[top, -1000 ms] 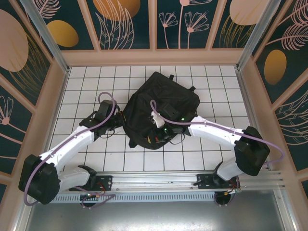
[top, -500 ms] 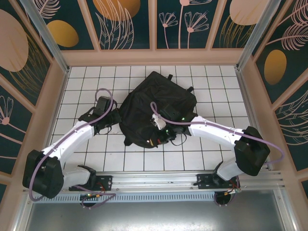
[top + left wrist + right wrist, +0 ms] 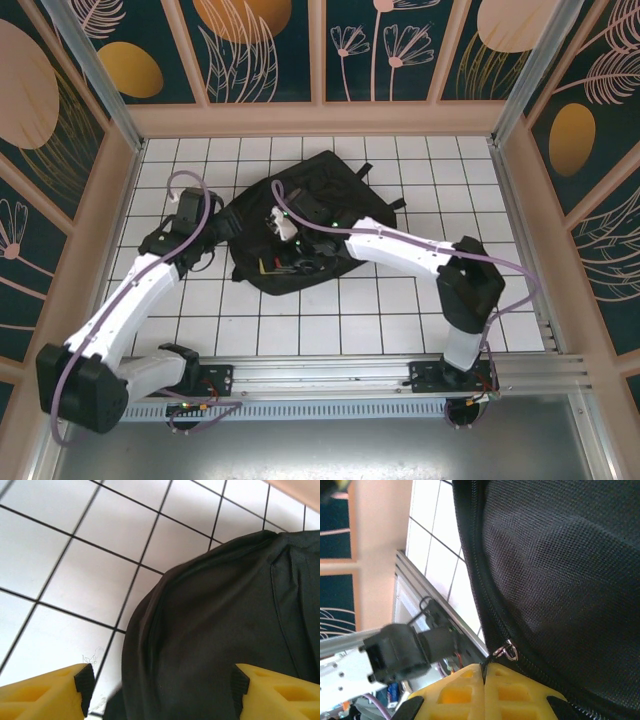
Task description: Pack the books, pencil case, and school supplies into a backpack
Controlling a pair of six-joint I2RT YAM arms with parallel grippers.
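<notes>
Standing by the white tiled table [image 3: 400, 310], I count one black backpack [image 3: 340, 190] lying flat mid-table and two grippers. The left gripper [image 3: 160, 687] holds its yellow fingers [image 3: 45, 695] wide apart over the backpack's edge. The right gripper [image 3: 484, 690] is pressed together beside the zipper [image 3: 487, 600], with one metal ring [image 3: 507, 652] at its tips.

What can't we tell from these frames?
- What's inside the backpack: top view, fabric and the right arm cover it.
- Whether the right fingers grip the zipper pull: right wrist view, their shut seam hides it.
- The left fingers below their tips: left wrist view, cut off by the bottom edge.
</notes>
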